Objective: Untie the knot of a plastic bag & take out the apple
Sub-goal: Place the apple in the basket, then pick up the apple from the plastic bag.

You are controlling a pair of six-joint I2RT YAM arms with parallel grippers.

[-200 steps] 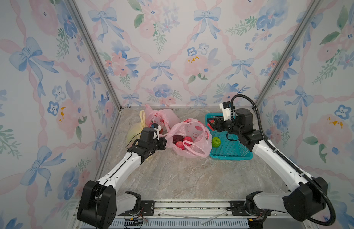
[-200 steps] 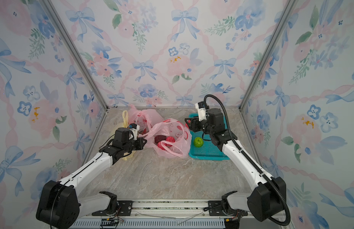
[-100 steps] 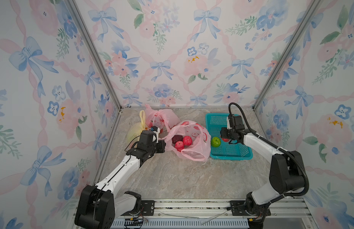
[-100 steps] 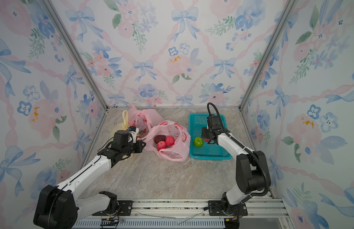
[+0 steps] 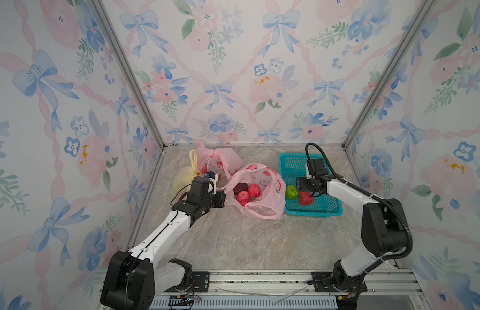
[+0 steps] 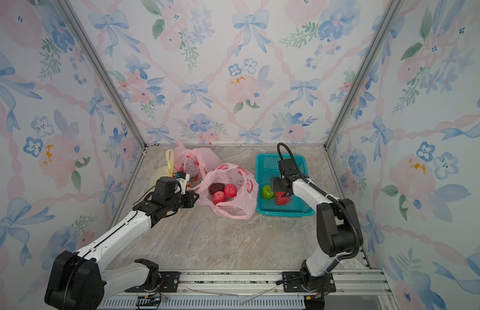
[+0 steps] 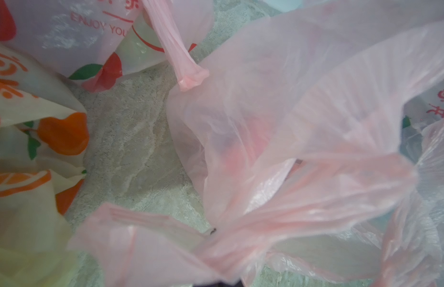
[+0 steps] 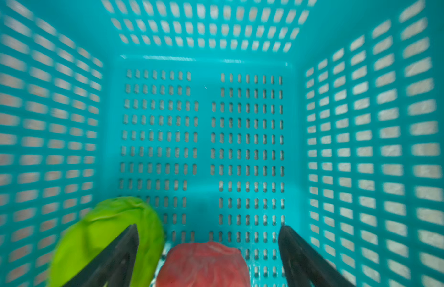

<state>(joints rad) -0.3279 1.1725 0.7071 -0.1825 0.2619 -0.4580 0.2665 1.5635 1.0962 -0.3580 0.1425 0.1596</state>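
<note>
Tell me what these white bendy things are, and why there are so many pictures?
They are two robot arms, each ending in a pincher called a gripper. Two pictures look down from above at the whole table. The other two come from small cameras on the arms' wrists, so they look very close up.

On the table lie an open pink bag with red fruit in it, another pink bag behind it, a yellow bag and a blue basket.

The left gripper is pinched shut on the open bag's edge. The right gripper is open over the basket, where a green fruit and a red one lie. It holds nothing.
</note>
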